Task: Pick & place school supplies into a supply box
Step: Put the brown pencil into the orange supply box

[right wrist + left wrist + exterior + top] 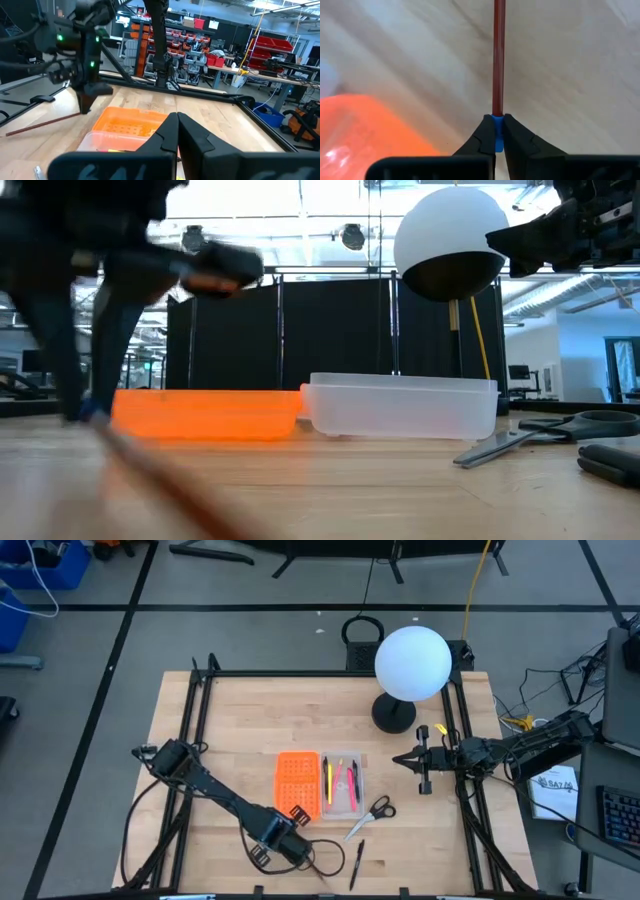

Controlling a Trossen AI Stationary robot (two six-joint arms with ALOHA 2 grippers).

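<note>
High view: the left gripper (268, 852) is working at the table's front edge, just in front of the supply box (342, 783), whose clear tray is already holding pink, yellow and dark pens beside the orange lid (298, 783). The scissors (371, 816) and a dark pen (356, 863) are lying loose on the wood. The right gripper (422, 772) is waiting near the lamp (411, 664).

Low view: the box is sitting mid-table, the scissors to its right; the left arm is showing only as a blur.

Left wrist view: the fingers (516, 139) are pinching a dark red pencil (498, 55) by its blue end, closed tight on it.

Right wrist view: its fingers are resting together, carrying nothing; the pencil is hanging from the far gripper.

Step judged: carrying. Next is calling for swinging the pencil over the clear tray and releasing.
</note>
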